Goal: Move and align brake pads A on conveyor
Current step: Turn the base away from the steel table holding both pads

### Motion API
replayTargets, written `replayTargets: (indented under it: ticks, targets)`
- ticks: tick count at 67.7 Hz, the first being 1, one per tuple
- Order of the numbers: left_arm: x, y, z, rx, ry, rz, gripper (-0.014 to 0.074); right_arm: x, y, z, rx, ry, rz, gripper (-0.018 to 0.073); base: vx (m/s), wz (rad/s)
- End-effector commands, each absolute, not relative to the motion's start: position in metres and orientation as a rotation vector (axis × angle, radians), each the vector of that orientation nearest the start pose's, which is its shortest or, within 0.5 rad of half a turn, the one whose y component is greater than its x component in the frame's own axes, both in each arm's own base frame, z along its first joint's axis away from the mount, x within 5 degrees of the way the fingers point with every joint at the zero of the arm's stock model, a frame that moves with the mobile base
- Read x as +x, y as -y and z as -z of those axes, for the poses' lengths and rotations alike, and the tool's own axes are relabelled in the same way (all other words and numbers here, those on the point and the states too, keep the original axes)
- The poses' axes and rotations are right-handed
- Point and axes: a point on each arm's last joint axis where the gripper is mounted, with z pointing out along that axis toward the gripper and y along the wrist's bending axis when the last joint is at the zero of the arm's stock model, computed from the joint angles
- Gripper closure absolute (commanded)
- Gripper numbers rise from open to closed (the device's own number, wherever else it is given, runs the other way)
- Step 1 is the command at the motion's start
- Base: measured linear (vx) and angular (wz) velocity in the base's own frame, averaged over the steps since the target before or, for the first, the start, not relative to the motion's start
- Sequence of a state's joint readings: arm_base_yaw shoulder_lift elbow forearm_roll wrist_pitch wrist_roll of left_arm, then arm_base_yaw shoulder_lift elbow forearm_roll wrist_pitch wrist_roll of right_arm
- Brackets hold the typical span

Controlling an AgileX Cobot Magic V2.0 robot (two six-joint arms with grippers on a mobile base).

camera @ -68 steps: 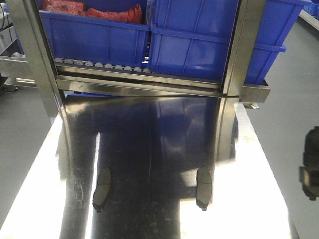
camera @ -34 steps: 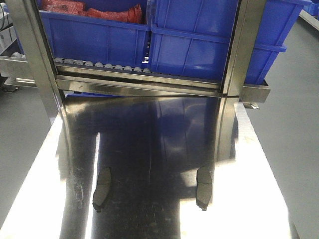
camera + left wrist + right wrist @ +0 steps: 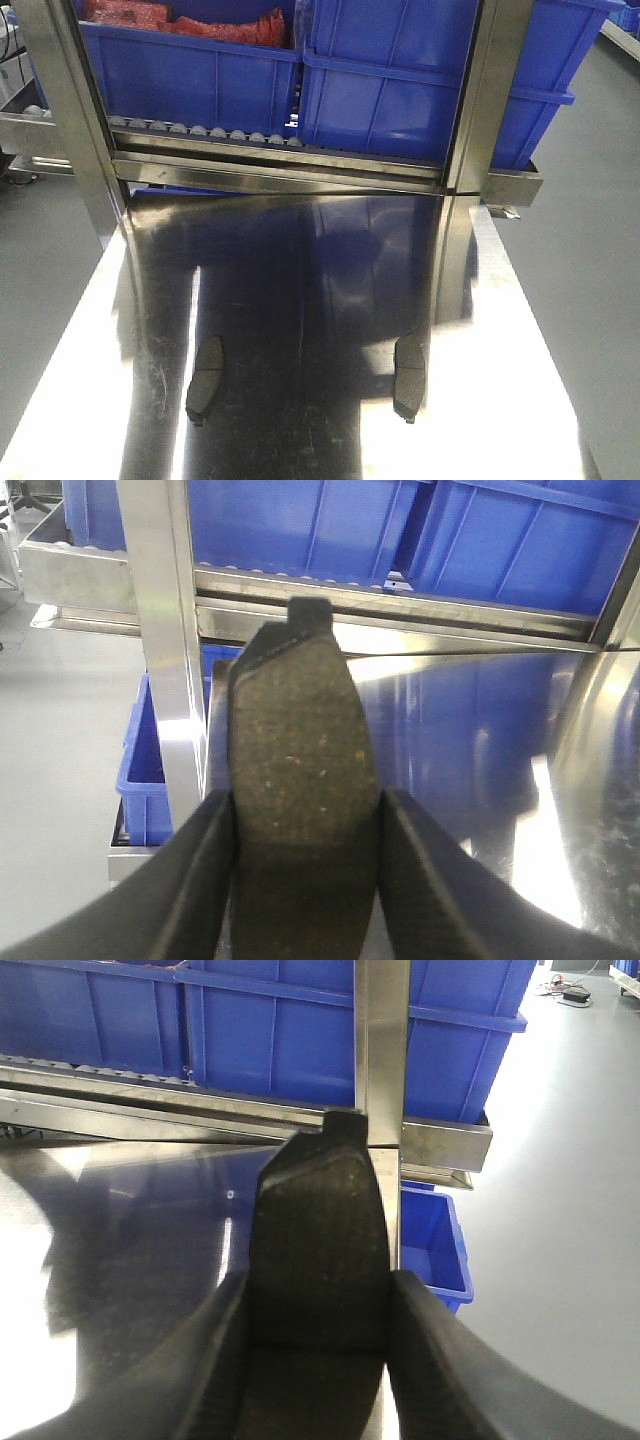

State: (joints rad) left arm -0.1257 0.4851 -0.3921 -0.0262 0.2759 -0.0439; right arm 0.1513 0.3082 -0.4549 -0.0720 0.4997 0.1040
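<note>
Right jaws left front view; two pads (image 3: 205, 378) (image 3: 409, 376) lie on table (image 3: 520, 400); each jaws clenches one pad (image 3: 300, 780) (image 3: 320, 1250).

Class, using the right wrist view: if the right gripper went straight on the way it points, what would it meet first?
Probably the steel upright, which stands directly beyond the tip of the brake pad that the right gripper holds; depth is unclear.
</note>
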Motion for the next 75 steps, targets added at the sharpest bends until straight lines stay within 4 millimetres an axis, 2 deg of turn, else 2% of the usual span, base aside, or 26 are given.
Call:
replayTargets:
  ticks: [1,35,75]
  targets:
    - [0.1069,0.0144,-0.3029,0.053,-1.723,0.154,0.0603,0.0700,-0.0077,-0.3195,-0.086,-1.707,-0.102,0.0569,0.00,0.00]
    - [0.1069,0.0144,-0.3029,0.053,-1.723,0.154,0.0603,0.0701,-0.0077,-0.3196,-0.086,-1.706,-0.102,0.0569,-0.04,0.14]
    - [0.1069,0.0144,-0.3029,0.053,-1.723,0.154,0.0603,0.0700,-0.0077,-0.3195,-0.086,-1.707,-0.102,0.0569,-0.19,0.73]
